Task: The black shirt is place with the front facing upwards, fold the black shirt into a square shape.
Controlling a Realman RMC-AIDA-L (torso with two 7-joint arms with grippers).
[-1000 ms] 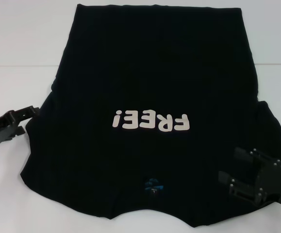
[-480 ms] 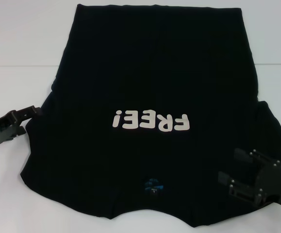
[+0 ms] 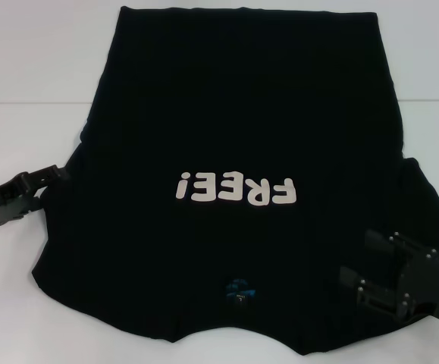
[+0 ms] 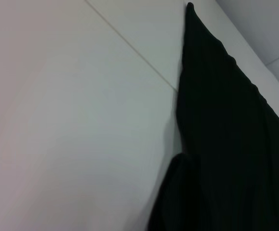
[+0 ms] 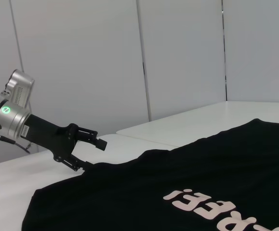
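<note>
Large black fabric T-shirt, white "FREE!" lettering: flat on white table, unfolded. Left gripper: fingers parted at left sleeve edge, holding nothing; right gripper: over right sleeve, open. Recommended: pinch both sleeve edges evenly before folding inward.

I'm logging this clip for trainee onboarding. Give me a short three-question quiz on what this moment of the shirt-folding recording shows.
1. True or false: the black shirt already lies folded into a square.
2. Which gripper is at the shirt's sleeve edge with its fingers spread? A) left gripper B) right gripper C) neither
3. Fill in: the white letters on the shirt's front spell ____.

Key
1. False: it lies spread flat on the white table, front up, sleeves out.
2. A: the right wrist view shows it open at the sleeve edge; the right gripper hangs over the opposite sleeve.
3. FREE!
</note>
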